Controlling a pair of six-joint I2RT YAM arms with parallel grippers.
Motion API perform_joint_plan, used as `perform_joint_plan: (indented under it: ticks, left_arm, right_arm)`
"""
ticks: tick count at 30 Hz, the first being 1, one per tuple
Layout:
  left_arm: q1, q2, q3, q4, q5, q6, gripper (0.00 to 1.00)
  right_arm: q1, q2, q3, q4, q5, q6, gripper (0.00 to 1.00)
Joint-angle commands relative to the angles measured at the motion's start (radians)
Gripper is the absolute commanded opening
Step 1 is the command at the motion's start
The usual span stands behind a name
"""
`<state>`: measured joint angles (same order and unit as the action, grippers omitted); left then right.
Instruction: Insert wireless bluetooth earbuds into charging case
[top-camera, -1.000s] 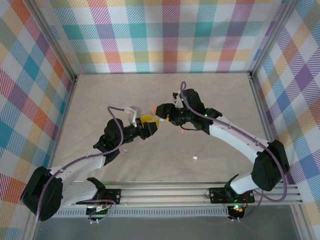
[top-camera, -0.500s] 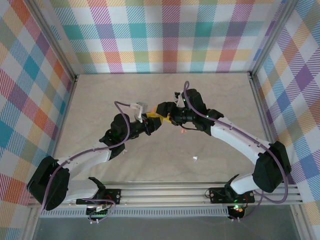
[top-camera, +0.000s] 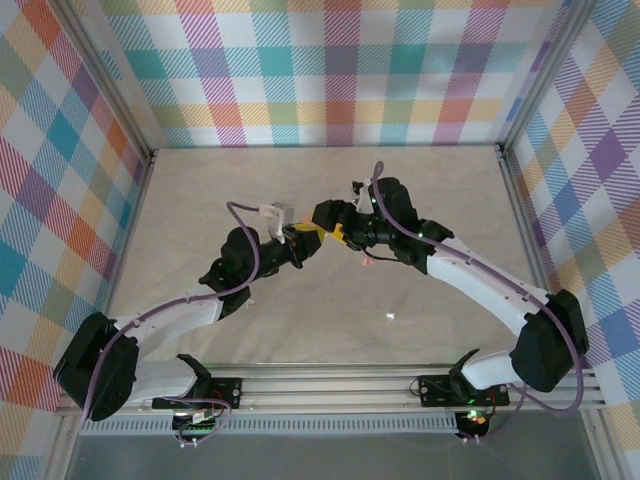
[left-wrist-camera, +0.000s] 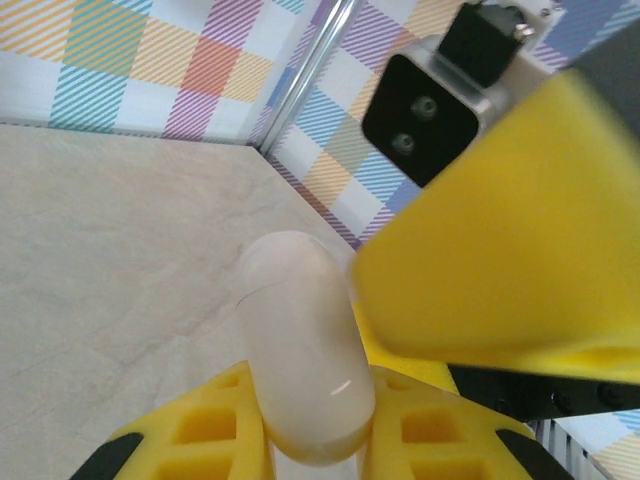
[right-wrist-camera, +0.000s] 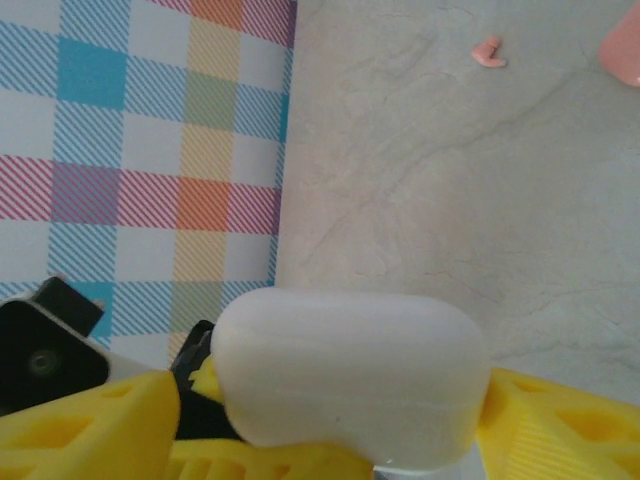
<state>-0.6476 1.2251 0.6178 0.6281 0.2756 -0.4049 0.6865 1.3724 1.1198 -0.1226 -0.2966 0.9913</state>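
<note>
My left hand (left-wrist-camera: 315, 425) has just pinched shut on the white charging case (left-wrist-camera: 300, 340) where it meets my right hand (top-camera: 328, 222), whose grip I cannot tell, so I judge a handover, with a pink earbud (right-wrist-camera: 488, 52) near the right hand and a white earbud (top-camera: 390, 318) well nearer my bases, both loose on the worktop (top-camera: 200, 200).

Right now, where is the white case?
Seen from above, it's near the middle of the table; the left wrist view shows the left tool pinching the white case, with the right tool close beside it.
</note>
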Motion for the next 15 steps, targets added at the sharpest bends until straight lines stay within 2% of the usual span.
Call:
perform_joint_plan:
  ticks: [1, 4, 9, 15]
  left_arm:
    - [0.000, -0.053, 0.032, -0.036, -0.041, -0.051, 0.09]
    - [0.021, -0.081, 0.069, -0.116, 0.013, -0.074, 0.07]
    - [0.076, -0.132, 0.084, -0.111, 0.057, -0.205, 0.03]
    - [0.105, -0.090, 0.139, 0.021, 0.149, -0.379, 0.03]
  right_arm:
    - [-0.006, -0.082, 0.002, 0.021, -0.003, -0.072, 0.81]
    - [-0.033, -0.153, 0.000, -0.009, 0.013, -0.132, 0.82]
    - [-0.098, -0.266, -0.075, 0.100, -0.039, -0.135, 0.69]
    - [-0.099, -0.239, -0.095, 0.237, -0.138, -0.089, 0.74]
